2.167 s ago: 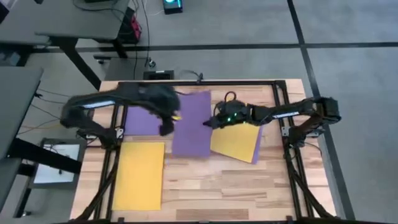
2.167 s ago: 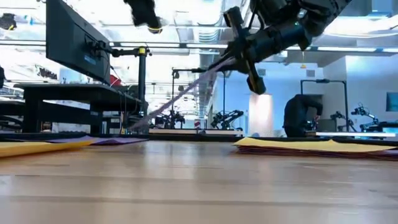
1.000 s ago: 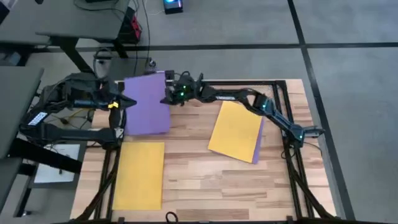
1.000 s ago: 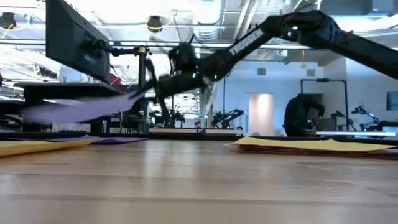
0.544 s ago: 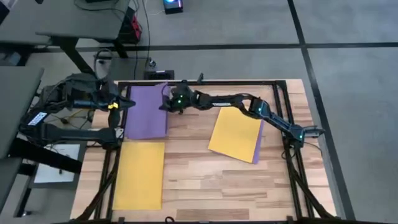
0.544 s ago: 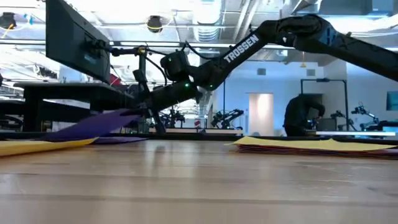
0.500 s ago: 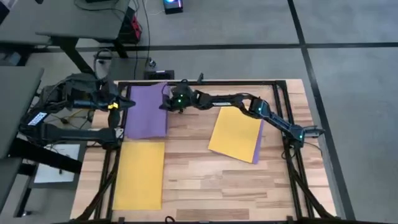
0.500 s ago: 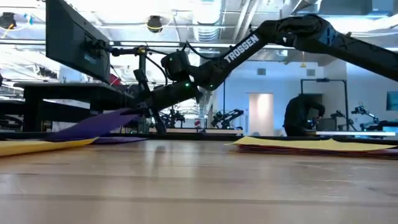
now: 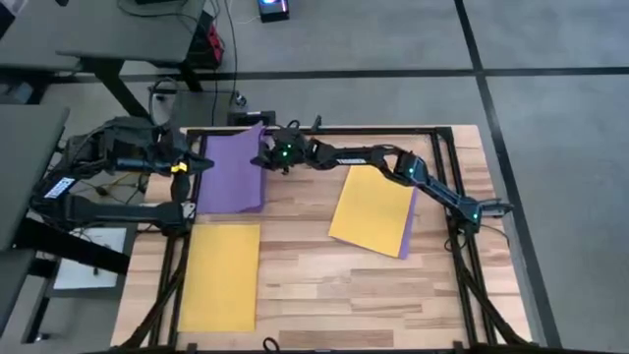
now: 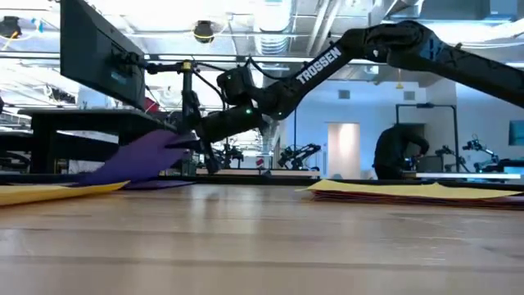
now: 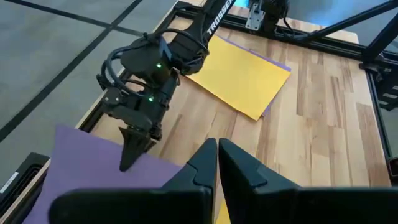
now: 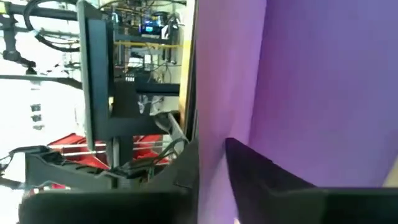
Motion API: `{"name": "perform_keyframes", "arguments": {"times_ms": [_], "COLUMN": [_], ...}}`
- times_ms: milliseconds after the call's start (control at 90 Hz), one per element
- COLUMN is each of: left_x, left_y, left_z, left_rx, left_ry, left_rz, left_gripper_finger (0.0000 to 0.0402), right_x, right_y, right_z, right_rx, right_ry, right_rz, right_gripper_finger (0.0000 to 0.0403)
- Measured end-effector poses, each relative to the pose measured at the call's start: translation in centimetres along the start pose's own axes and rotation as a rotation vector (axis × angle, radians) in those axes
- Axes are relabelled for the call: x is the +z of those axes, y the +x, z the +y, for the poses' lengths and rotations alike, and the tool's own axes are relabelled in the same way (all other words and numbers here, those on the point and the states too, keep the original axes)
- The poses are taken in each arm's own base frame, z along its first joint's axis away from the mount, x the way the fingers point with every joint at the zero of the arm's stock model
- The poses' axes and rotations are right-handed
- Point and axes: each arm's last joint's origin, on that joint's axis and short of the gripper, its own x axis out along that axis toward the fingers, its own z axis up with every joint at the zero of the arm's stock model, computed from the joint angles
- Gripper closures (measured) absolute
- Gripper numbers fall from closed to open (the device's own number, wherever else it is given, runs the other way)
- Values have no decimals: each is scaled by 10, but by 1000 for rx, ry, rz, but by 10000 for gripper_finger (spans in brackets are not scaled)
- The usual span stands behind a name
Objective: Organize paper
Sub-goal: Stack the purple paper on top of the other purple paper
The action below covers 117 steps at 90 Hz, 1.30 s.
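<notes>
At table's far left corner | right claw (image 9: 263, 160) pinching thin purple sheet (image 9: 232, 177), edge lifted | left claw (image 9: 200, 164) clenched

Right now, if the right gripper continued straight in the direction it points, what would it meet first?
The right gripper points toward the left arm's side and is at the edge of the purple sheet, so it would only slide further over that sheet. Beyond it waits the left gripper, though height there is unclear.

Bright overhead light; low view background glare.
</notes>
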Motion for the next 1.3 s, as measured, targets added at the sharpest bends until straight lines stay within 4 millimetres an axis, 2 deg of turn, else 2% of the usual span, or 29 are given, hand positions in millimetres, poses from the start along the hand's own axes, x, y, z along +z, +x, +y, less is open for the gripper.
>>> {"name": "perform_keyframes", "arguments": {"times_ms": [144,267,400,589,700,778,833,1067,1178,1300], "left_x": [-1,-1,-1,-1,-1,-1,-1,0,0,0], "left_y": [0,0,0,0,0,0,0,0,0,0], "left_z": [0,0,0,0,0,0,0,0,0,0], "left_rx": [1,1,0,1,1,0,1,1,0,0], "left_ry": [-1,-22,-40,-52,-52,-56,-61,-74,-74,-73], "left_rz": [9,9,9,9,7,6,6,5,4,4], "left_gripper_finger": [402,402,402,402,402,402,402,402,402,402], "right_x": [-3,-3,-1,7,9,6,3,-5,-2,2], "right_y": [1,1,1,-1,-3,-2,-1,1,0,1], "right_z": [0,0,8,22,19,17,15,19,12,15], "right_rx": [-4,-9,-7,26,-39,-52,-79,-61,-116,-77], "right_ry": [-1,29,84,46,64,9,35,30,51,41], "right_rz": [0,-1,-4,-39,-30,-15,7,21,-4,-89], "right_gripper_finger": [273,252,255,267,270,270,270,271,271,271]}}
